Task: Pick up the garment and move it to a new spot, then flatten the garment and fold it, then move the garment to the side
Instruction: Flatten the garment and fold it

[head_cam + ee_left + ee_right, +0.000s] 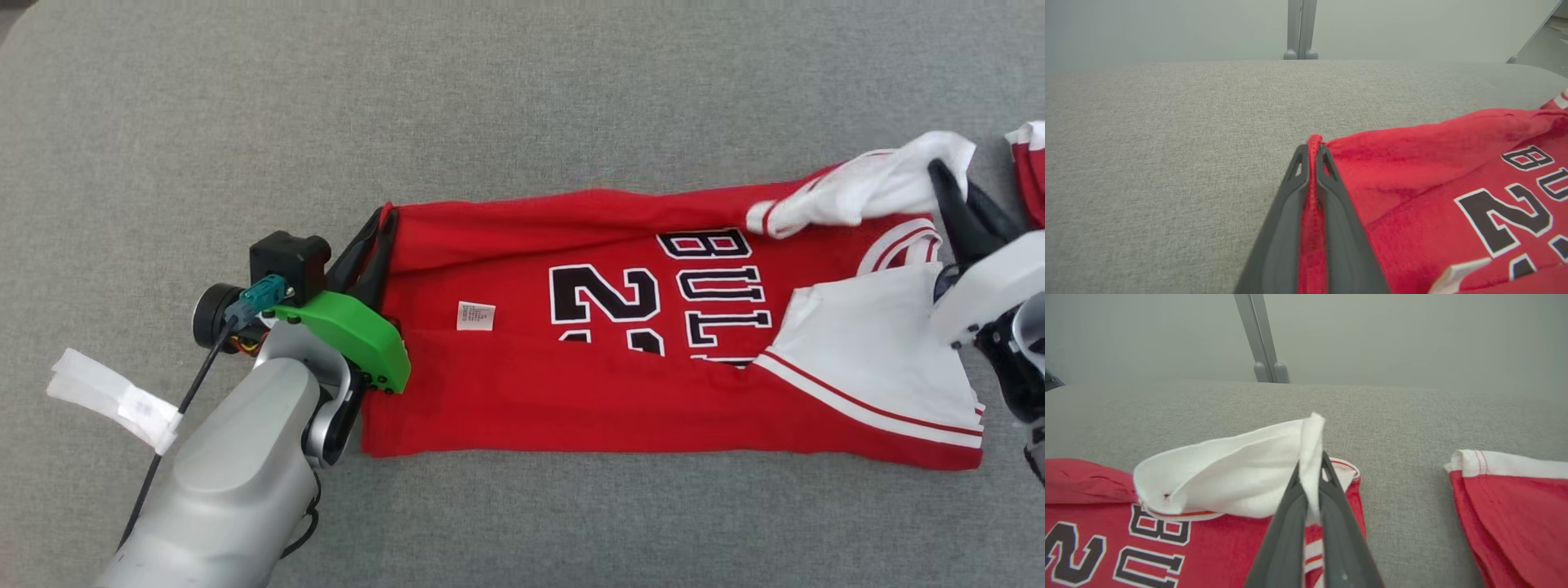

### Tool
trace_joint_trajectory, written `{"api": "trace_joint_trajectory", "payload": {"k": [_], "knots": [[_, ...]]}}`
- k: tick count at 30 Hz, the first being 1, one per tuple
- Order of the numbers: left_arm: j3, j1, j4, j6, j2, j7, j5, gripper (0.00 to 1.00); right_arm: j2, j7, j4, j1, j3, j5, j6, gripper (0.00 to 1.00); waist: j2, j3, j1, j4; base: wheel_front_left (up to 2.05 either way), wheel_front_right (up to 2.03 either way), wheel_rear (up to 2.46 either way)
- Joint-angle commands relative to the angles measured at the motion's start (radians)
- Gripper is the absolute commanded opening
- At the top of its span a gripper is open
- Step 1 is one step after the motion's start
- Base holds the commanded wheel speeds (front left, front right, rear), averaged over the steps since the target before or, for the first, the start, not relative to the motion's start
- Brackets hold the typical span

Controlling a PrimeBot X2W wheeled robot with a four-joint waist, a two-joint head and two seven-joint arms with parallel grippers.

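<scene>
Head view, left fingers [354, 250] clamped on red jersey [531, 392] hem, right fingers [949, 200] clamped on its white sleeve [865, 189]

Red garment [653, 392], white sleeves, black lettering; grey surface [490, 98]

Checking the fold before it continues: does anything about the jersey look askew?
Yes. The white sleeve in the shut right gripper is curled back over the jersey, up by the lettering, bunched instead of flat. The left gripper pinches the hem corner; the red body lies fairly flat.
</scene>
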Motion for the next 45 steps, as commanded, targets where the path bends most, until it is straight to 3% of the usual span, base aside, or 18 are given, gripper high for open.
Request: {"api": "trace_joint_trajectory", "payload": {"k": [1, 16, 17, 18, 19, 20, 21, 22, 26, 31, 36, 45], "knots": [[0.002, 0.015, -0.002, 0.002, 0.013, -0.004, -0.002, 0.00, 0.007, 0.003, -0.025, 0.036, -0.008, 0.007, -0.002, 0.00, 0.0000, -0.018, 0.0000, -0.018, 0.00, 0.00, 0.00], [0.026, 0.062, 0.024, 0.019, 0.036, -0.008, -0.013, 0.00, 0.080, 0.148, -0.235, 0.286, -0.055, -0.005, -0.002, 0.00, 0.0000, -0.047, 0.0000, -0.069, 0.00, 0.00, 0.00], [0.028, 0.067, 0.025, 0.018, 0.035, -0.008, -0.012, 0.25, 0.083, 0.154, -0.241, 0.293, -0.057, -0.008, -0.002, 0.00, 0.0000, -0.048, 0.0000, -0.070, 0.00, 0.00, 0.00], [0.029, 0.071, 0.024, 0.018, 0.034, -0.007, -0.011, 0.41, 0.087, 0.158, -0.245, 0.298, -0.056, -0.007, -0.002, 0.00, 0.0000, -0.049, 0.0000, -0.070, 0.00, 0.00, 0.00], [0.030, 0.075, 0.023, 0.017, 0.033, -0.006, -0.009, 0.45, 0.092, 0.168, -0.247, 0.307, -0.053, -0.004, -0.002, 0.00, 0.0000, -0.049, 0.0000, -0.070, 0.00, 0.00, 0.00], [0.031, 0.079, 0.022, 0.017, 0.033, -0.007, -0.007, 0.71, 0.093, 0.175, -0.247, 0.316, -0.048, -0.003, -0.002, 0.00, 0.0000, -0.050, 0.0000, -0.069, 0.00, 0.00, 0.00], [0.035, 0.085, 0.020, 0.019, 0.031, -0.007, -0.005, 1.00, 0.091, 0.185, -0.246, 0.325, -0.044, -0.005, -0.002, 0.76, 0.0000, -0.052, 0.0000, -0.068, 0.00, 0.00, 0.00], [0.042, 0.089, 0.015, 0.023, 0.029, -0.007, -0.003, 1.00, 0.090, 0.188, -0.245, 0.330, -0.045, -0.010, -0.002, 1.00, 0.0000, -0.053, 0.0000, -0.066, 0.00, 0.00, 0.00], [0.096, 0.125, -0.031, 0.029, 0.026, -0.007, 0.017, 1.00, 0.085, 0.198, -0.246, 0.361, -0.047, -0.015, -0.002, 1.00, 0.0000, -0.066, 0.0000, -0.056, 0.00, 0.00, 0.00], [0.241, 0.228, -0.165, 0.023, 0.010, -0.007, 0.077, 1.00, 0.080, 0.203, -0.281, 0.402, -0.073, -0.010, -0.002, 1.00, 0.0000, -0.100, 0.0000, -0.046, 0.00, 0.00, 0.00], [0.406, 0.362, -0.307, -0.036, -0.035, -0.007, 0.170, 1.00, 0.115, 0.222, -0.293, 0.423, -0.133, -0.019, -0.002, 1.00, 0.0000, -0.140, 0.0000, -0.048, 0.00, 0.00, 0.00], [0.659, 0.555, -0.477, -0.133, -0.162, -0.007, 0.340, 1.00, 0.240, 0.385, -0.177, 0.346, -0.231, -0.052, -0.002, 1.00, 0.0000, -0.177, 0.0000, -0.045, 0.00, 0.00, 0.00]]}}
